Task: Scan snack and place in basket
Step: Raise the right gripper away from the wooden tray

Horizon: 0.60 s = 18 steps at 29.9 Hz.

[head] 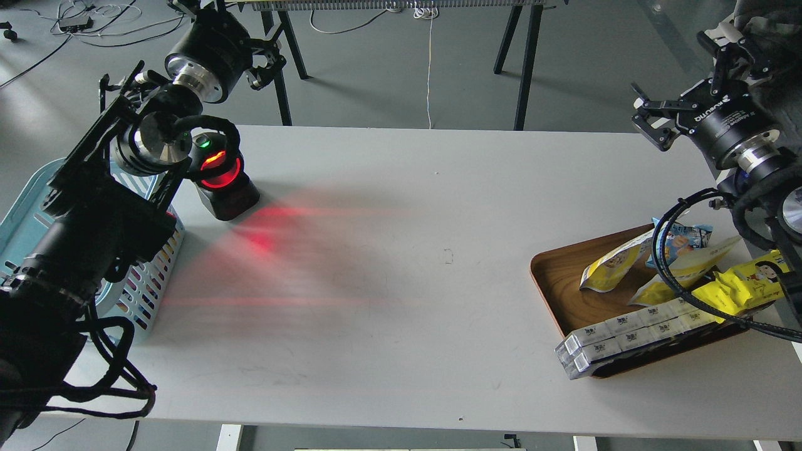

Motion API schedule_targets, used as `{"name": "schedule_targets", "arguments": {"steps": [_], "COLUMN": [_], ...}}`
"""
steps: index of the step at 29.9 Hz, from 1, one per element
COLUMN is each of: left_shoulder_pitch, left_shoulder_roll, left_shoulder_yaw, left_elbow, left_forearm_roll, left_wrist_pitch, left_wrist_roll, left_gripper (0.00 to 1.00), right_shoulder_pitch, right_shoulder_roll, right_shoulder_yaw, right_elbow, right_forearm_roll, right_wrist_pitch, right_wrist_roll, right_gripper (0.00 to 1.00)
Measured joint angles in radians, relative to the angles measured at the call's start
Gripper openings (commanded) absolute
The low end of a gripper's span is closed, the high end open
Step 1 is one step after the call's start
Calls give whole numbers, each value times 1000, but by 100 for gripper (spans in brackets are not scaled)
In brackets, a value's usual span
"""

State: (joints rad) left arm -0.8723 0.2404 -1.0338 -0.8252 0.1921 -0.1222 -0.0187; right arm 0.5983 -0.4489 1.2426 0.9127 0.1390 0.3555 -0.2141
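Two white-and-yellow snack pouches lie on the brown wooden tray [557, 282] at the right: one snack [611, 266] leans at the tray's back left, another snack [680, 272] lies behind a black cable. My right gripper [646, 119] hangs open and empty above the table's far right edge, well up and behind the tray. The light blue basket [25, 207] stands at the table's left edge, mostly hidden by my left arm. My left gripper [266, 66] is raised beyond the table's far edge, above the scanner; it is dark and its fingers are open.
A black scanner [220, 178] with a glowing red window stands at the back left, casting red light on the white table [401, 282]. The tray also holds a bright yellow wrapper [749, 285], a blue packet [686, 237] and long white boxes [626, 338] over its front edge.
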Motion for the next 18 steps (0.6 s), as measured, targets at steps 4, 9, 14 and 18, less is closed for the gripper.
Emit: {"name": "schedule_targets", "arguments": {"steps": [4,9,14,18], "left_shoulder_pitch": [0,0,0,-2], "left_shoulder_roll": [1,1,2,1], "left_shoulder_yaw": [5,4,2,9], "left_elbow": [0,-2,0,-1], "left_forearm_roll": [0,0,0,-1], "left_wrist_pitch": [4,5,2,-1], "left_wrist_roll": [-5,-8,-8,-5], "left_gripper": [100,100,100,100], "right_shoulder_pitch": [11,33,48,52], "right_shoulder_roll": [5,29,32,32], "right_shoulder_yaw": [0,-1,-5,-6], "right_elbow": [-5,-8,-9,-10], "right_forearm_roll": [-1,-1,-2,-2], "right_wrist_pitch": [-11,-21,-21,-21], "right_wrist_roll": [1,1,-1,-1], "right_gripper": [100,100,100,100]}}
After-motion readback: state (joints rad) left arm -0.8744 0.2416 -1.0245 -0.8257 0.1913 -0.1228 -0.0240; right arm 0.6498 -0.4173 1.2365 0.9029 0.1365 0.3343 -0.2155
